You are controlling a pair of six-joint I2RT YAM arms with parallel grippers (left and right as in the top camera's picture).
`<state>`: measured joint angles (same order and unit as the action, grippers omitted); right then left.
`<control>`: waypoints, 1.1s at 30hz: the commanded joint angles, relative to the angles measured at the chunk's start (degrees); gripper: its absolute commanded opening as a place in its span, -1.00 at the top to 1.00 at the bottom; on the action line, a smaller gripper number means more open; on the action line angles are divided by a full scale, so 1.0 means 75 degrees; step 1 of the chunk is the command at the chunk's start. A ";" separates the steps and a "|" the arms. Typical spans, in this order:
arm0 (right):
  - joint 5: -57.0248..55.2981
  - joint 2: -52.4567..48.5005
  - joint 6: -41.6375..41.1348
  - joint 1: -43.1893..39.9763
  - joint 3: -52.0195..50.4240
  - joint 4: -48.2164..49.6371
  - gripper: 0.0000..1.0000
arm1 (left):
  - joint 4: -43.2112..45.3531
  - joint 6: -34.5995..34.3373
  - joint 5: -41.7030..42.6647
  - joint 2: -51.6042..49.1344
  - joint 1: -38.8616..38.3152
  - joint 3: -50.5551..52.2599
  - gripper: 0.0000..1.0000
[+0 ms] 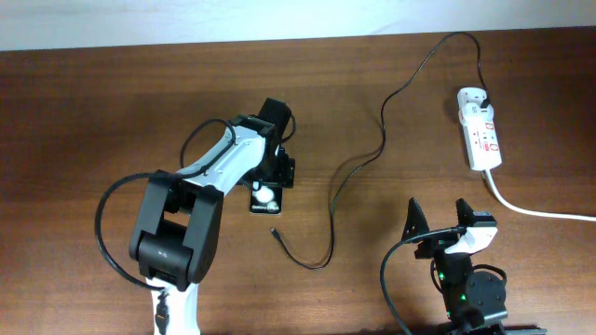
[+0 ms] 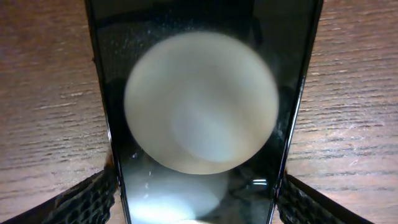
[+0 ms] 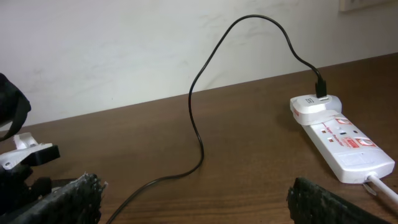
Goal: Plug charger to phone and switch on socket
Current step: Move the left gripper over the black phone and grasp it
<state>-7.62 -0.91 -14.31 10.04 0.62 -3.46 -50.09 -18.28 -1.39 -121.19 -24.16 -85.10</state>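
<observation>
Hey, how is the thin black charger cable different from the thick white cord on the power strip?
The charger cable is thin and black; the white cord is thick and white. The charger cable plugs in at the far end of the power strip, while the white cord leaves its near end. The charger cable snakes left to a loose connector tip near the phone; the white cord runs right, out of view. Both are joined to the power strip.
</observation>
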 commanded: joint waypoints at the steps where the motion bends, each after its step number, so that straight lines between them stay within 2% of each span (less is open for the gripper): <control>1: 0.0009 0.0067 0.0076 -0.0055 -0.0041 -0.0061 -0.97 | -0.0035 -0.0600 0.0015 -0.0256 -0.0032 0.0341 -0.79; 4: 0.0009 0.0067 0.0076 -0.0055 -0.0041 -0.0061 -0.97 | -0.0015 -0.0871 0.0020 -0.0256 -0.0032 0.0341 -0.98; 6: 0.0009 0.0067 0.0073 -0.0055 -0.0038 -0.0061 -0.97 | 0.0102 -0.0871 0.0017 -0.0256 -0.0032 0.0341 -0.96; 8: 0.0009 0.0067 0.0076 -0.0055 -0.0041 -0.0061 -0.97 | 0.0169 -0.0868 0.0012 -0.0256 -0.0047 0.0341 -0.75; 9: 0.0009 0.0067 0.0076 -0.0055 -0.0041 -0.0061 -0.97 | 0.0195 -0.0868 -0.0012 -0.0256 -0.0070 0.0341 -0.71; 11: 0.0009 0.0067 0.0076 -0.0055 -0.0041 -0.0061 -0.97 | 0.0277 -0.0863 -0.0329 -0.0256 -0.0207 0.0341 -0.75; 14: 0.0009 0.0067 0.0076 -0.0055 -0.0041 -0.0061 -0.97 | 0.0274 -0.0417 -0.0597 -0.0271 -0.0411 0.0341 -0.93; 18: 0.0009 0.0067 0.0073 -0.0055 -0.0041 -0.0061 -0.97 | 0.0198 -0.0341 -0.0597 -0.0271 -0.0379 0.0341 -0.91; 20: 0.0009 0.0067 0.0076 -0.0055 -0.0041 -0.0061 -0.97 | 0.0195 0.0198 -0.0597 -0.0271 -0.0356 0.0341 -0.92; 21: 0.0009 0.0067 0.0076 -0.0055 -0.0041 -0.0064 -0.97 | 0.0195 0.0286 -0.0597 -0.0271 -0.0356 0.0341 -0.99; 23: 0.0009 0.0067 0.0076 -0.0055 -0.0041 -0.0061 -0.97 | 0.0184 0.0283 -0.0583 -0.0271 -0.0358 0.0341 -0.98; 24: 0.0009 0.0067 0.0076 -0.0055 -0.0041 -0.0061 -0.97 | 0.0134 0.0286 -0.0592 -0.0271 -0.0358 0.0341 -0.96; 26: 0.0009 0.0067 0.0073 -0.0055 -0.0041 -0.0061 -0.97 | 0.0108 0.0283 -0.0592 -0.0271 -0.0358 0.0341 -0.72; 27: 0.0009 0.0067 0.0076 -0.0055 -0.0041 -0.0061 -0.97 | 0.0102 0.0283 -0.0595 -0.0271 -0.0358 0.0341 -0.67; 28: 0.0009 0.0067 0.0076 -0.0055 -0.0041 -0.0061 -0.97 | 0.0096 0.0283 -0.0595 -0.0271 -0.0358 0.0341 -0.69; 30: 0.0009 0.0067 0.0073 -0.0055 -0.0041 -0.0061 -0.97 | 0.0102 0.0283 -0.0592 -0.0271 -0.0358 0.0341 -0.98; 32: 0.0009 0.0067 0.0073 -0.0055 -0.0041 -0.0061 -0.97 | 0.0137 0.0283 -0.0595 -0.0271 -0.0358 0.0341 -0.98; 33: 0.0009 0.0067 0.0073 -0.0055 -0.0041 -0.0061 -0.97 | 0.0160 0.0286 -0.0597 -0.0271 -0.0358 0.0341 -0.90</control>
<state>-7.62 -0.91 -14.31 10.04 0.62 -3.46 -48.58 -16.91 -3.70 -120.95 -26.65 -84.86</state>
